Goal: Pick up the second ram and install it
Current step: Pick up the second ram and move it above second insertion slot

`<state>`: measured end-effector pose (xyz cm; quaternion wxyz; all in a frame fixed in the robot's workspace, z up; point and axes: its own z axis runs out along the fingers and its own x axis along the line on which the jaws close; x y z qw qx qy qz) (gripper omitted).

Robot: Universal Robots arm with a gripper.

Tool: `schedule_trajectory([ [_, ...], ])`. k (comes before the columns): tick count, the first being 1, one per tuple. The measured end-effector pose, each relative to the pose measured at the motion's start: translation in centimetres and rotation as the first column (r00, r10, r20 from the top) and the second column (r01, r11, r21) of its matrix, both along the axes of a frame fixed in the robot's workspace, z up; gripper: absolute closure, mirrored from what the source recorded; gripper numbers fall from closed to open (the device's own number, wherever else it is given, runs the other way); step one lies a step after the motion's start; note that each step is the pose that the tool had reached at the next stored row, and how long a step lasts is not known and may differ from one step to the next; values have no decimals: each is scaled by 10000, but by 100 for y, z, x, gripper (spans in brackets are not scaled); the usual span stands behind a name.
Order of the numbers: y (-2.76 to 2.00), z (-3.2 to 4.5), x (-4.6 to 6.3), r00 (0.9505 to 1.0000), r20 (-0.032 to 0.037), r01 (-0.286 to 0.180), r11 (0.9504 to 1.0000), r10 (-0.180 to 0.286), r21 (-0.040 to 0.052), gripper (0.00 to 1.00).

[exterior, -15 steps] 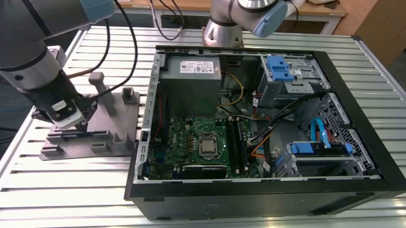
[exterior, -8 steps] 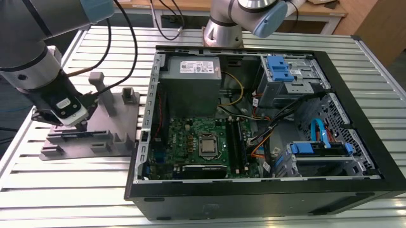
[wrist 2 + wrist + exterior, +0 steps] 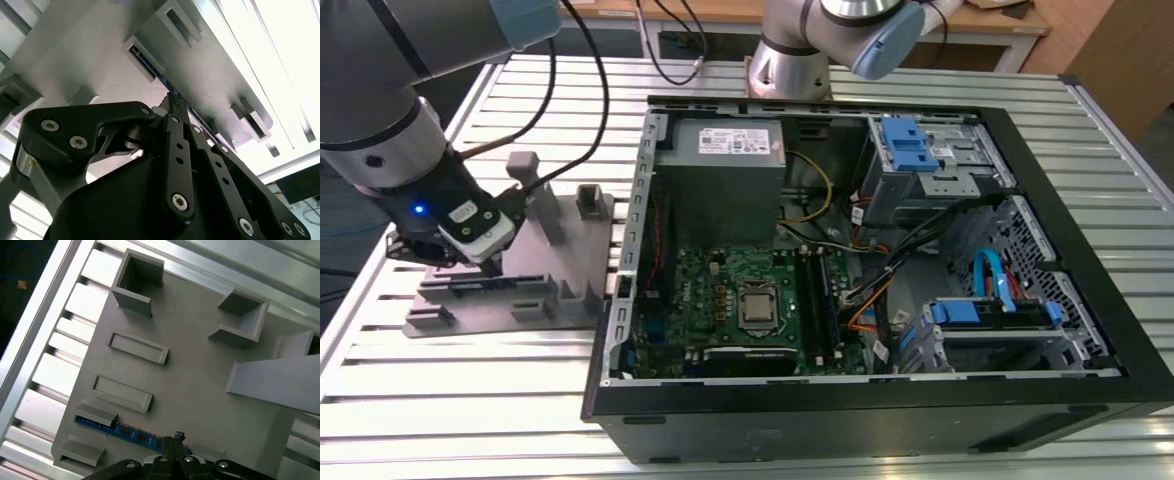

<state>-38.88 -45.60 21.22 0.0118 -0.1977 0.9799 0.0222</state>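
Toward the exterior view's left, the gripper (image 3: 490, 263) stands low over the grey tray (image 3: 576, 252). The second ram (image 3: 120, 429) lies on edge in the tray's slot, directly under the gripper, whose fingers are pinched together on its upper edge.

Arm (image 3: 380, 120) enters from the exterior view's upper left, wrist angled down. End effector (image 3: 480, 262) sits low. In both wrist views the fingertips (image 3: 173, 441) are pinched almost together on the top edge of the ram (image 3: 125, 430), linkages folded inward.
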Motion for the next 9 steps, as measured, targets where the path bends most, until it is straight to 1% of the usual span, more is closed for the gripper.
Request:
schedule_trajectory([
  [4,0,0,0,9991,0,-430,9991,430,0,93],
  [9,0,0,0,9954,0,-957,9954,957,0,93],
])
